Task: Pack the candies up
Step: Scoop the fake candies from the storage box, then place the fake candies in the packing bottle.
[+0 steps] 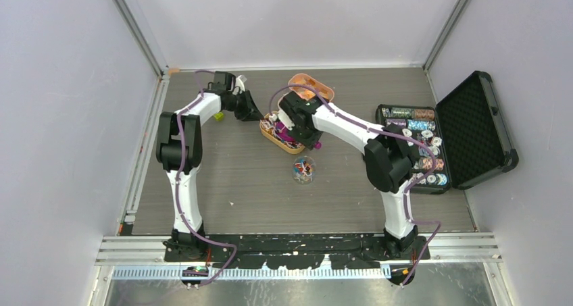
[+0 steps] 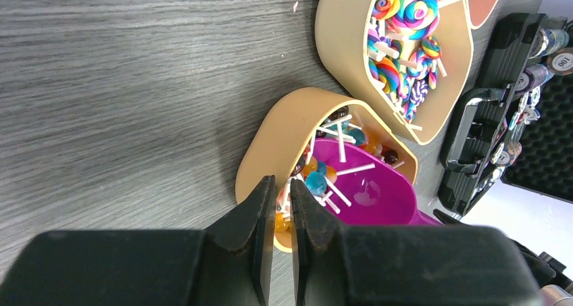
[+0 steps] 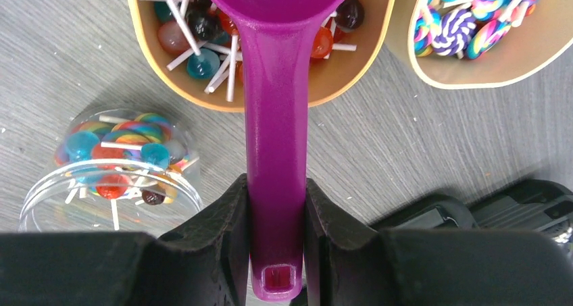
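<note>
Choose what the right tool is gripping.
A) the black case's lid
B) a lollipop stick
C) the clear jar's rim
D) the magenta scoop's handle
D: in the right wrist view, the fingers of the right tool press both sides of the handle of the magenta scoop, its bowl over the tan tub.

Arms: 2, left arm (image 1: pixel 179 144) and right arm (image 1: pixel 388 161). Hands: 2, left hand (image 2: pixel 282 188) and right hand (image 3: pixel 276 184). Bench (image 1: pixel 236 184): 1. Tan oval tubs: 2, ball-lollipop tub (image 2: pixel 270 144) and swirl-lollipop tub (image 2: pixel 341 29). Orange oval piece (image 1: pixel 312 86): 1, lid or tub unclear. Magenta scoop (image 3: pixel 273 117): 1. Clear jar (image 3: pixel 34 211): 1. Black case (image 1: pixel 476 127): 1. Candies (image 3: pixel 201 64): dozens across both tubs and the jar, too tangled to count. Poker chips (image 1: pixel 424 125): several stacked rows, number unreadable.
</note>
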Action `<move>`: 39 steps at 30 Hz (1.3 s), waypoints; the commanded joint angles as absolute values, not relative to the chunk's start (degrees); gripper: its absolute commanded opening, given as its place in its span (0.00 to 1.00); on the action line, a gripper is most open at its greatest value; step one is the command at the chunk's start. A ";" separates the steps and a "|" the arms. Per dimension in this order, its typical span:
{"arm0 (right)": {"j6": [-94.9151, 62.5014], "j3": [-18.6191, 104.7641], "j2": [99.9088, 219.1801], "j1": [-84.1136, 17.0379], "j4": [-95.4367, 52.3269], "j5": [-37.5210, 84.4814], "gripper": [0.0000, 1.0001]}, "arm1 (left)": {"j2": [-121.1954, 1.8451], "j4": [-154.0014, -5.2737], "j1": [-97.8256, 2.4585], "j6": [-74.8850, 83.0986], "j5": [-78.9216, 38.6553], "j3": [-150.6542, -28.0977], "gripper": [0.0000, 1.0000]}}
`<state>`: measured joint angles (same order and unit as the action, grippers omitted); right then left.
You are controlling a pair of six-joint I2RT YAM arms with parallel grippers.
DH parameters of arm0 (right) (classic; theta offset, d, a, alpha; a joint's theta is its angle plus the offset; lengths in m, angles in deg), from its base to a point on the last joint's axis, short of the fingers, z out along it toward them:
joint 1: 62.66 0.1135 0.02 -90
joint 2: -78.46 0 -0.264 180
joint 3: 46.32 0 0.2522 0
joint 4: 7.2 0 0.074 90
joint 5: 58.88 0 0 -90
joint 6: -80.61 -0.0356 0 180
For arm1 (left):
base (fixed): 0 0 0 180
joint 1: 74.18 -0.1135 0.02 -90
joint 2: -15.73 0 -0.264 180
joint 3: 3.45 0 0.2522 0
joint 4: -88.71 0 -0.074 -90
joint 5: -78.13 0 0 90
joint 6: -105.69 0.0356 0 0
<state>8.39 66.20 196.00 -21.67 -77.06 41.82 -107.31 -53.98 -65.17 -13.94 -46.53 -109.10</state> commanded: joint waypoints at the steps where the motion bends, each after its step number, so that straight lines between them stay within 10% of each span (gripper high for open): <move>1: 7.36 61.73 189.01 -22.81 -71.57 39.00 0.01 | -106.88 -53.95 -65.13 -14.23 -47.59 -109.73 0.16; 22: 6.31 39.55 170.23 -24.70 -48.96 32.00 0.01 | -96.90 -42.99 -68.11 -11.66 -42.66 -116.94 0.44; 28: 6.42 37.48 165.24 -24.71 -50.46 32.28 0.00 | -86.36 -43.77 -68.12 -10.81 -42.34 -108.19 0.99; 39: 10.60 31.59 149.85 -24.70 -59.00 35.39 0.01 | -65.18 -42.45 -68.02 -6.57 -43.64 -90.82 1.00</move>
